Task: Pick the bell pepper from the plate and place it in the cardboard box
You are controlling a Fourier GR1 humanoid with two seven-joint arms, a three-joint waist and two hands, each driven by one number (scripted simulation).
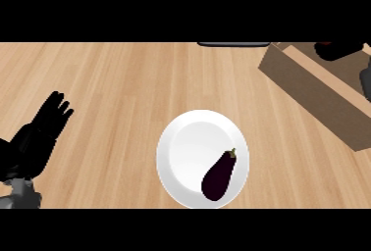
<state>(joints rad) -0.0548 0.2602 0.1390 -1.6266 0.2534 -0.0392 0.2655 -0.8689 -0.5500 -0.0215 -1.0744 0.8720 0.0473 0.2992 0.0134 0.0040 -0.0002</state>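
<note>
A white plate (190, 142) lies on the wooden counter at centre front. On its right front part lies a dark purple eggplant (220, 175). A bit of the red bell pepper shows at my right hand, at the top edge. The open cardboard box (311, 93) stands at the back right, partly cut off by the view's edge. My right hand (338, 50) shows as a black shape over the box's far end, with a bit of grey forearm (366, 81) at the right edge. My left hand (45, 128) rests open at the left edge, fingers up, well apart from the plate.
A dark flat object (233, 44) pokes in at the back edge, left of the box. Bare wooden counter (123, 83) stretches between my left hand, the plate and the box.
</note>
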